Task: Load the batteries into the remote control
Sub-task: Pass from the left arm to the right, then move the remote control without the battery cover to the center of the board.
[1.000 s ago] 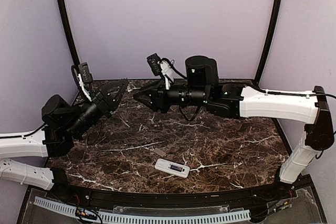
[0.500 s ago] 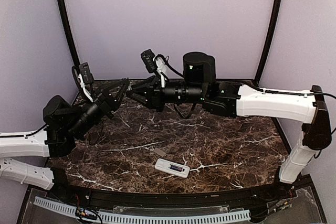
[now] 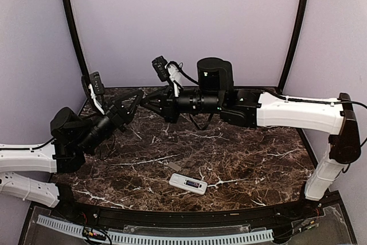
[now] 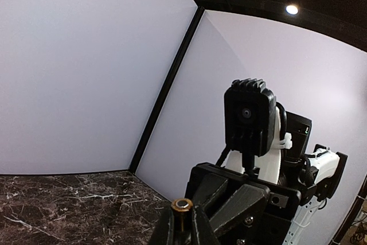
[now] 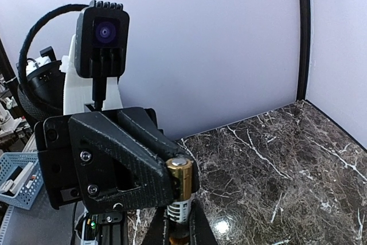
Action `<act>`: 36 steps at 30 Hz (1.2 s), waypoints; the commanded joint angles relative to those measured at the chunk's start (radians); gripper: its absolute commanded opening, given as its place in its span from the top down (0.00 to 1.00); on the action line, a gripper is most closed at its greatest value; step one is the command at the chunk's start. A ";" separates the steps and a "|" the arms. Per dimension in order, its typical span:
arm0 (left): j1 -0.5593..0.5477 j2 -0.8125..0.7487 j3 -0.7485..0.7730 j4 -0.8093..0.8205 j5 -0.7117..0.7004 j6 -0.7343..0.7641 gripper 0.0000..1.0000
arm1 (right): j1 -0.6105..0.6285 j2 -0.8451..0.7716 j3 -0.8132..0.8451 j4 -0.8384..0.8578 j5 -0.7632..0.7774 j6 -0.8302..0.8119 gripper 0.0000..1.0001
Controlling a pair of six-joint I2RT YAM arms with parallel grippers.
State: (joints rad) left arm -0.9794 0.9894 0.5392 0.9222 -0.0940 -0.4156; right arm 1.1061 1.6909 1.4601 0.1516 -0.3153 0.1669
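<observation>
Both grippers meet in the air above the back left of the table. One battery (image 5: 180,190), gold at the top with a pale label lower down, stands upright between the fingers of my right gripper (image 5: 179,225), which is shut on its lower part. My left gripper (image 4: 183,225) is shut on the same battery (image 4: 183,206); only its gold end shows there. In the top view the left gripper (image 3: 133,100) and right gripper (image 3: 145,102) touch tip to tip, hiding the battery. The remote control (image 3: 188,183) lies flat near the table's front, far below both.
A small flat grey piece (image 3: 175,166) lies just behind the remote's left end. The dark marble table (image 3: 246,153) is walled by pale panels and black corner posts. A blue basket (image 5: 20,183) sits off the table's left side.
My right gripper has moved left to the left gripper's tips and shut on the battery held there. The left arm has shifted slightly right.
</observation>
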 commanded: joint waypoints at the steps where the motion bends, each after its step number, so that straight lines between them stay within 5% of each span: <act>1: -0.009 -0.002 -0.025 -0.018 0.024 -0.019 0.95 | 0.007 -0.028 0.010 -0.023 0.035 -0.035 1.00; 2: -0.009 -0.007 -0.024 -0.036 0.022 -0.014 0.87 | 0.005 -0.039 0.001 -0.041 0.036 -0.043 1.00; 3: -0.009 -0.022 -0.022 -0.076 0.021 -0.003 0.63 | 0.003 -0.051 -0.010 -0.061 0.039 -0.054 1.00; 5: -0.010 -0.046 -0.026 -0.129 0.024 0.035 0.35 | -0.002 -0.086 -0.039 -0.109 0.036 -0.080 1.00; 7: -0.009 -0.076 -0.037 -0.186 0.026 0.091 0.26 | -0.009 -0.123 -0.074 -0.178 0.037 -0.101 1.00; 13: -0.010 -0.110 -0.009 -0.486 -0.007 0.373 0.26 | -0.093 -0.250 -0.224 -0.346 0.089 -0.031 1.00; 20: -0.012 0.078 0.109 -0.788 0.415 0.756 0.18 | -0.210 -0.317 -0.383 -0.442 0.054 0.055 1.00; 26: -0.012 0.241 0.204 -1.009 0.510 1.083 0.11 | -0.282 -0.334 -0.468 -0.429 -0.020 0.017 1.00; 32: -0.012 0.552 0.390 -1.179 0.548 1.236 0.10 | -0.366 -0.275 -0.442 -0.449 -0.147 -0.086 1.00; 36: -0.012 0.667 0.434 -1.116 0.544 1.238 0.10 | -0.423 -0.193 -0.353 -0.510 -0.209 -0.172 1.00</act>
State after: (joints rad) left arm -0.9871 1.5978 0.9440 -0.1349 0.4091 0.7376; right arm 0.7280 1.4254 1.0248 -0.3149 -0.4294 0.0986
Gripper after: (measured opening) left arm 0.895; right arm 0.063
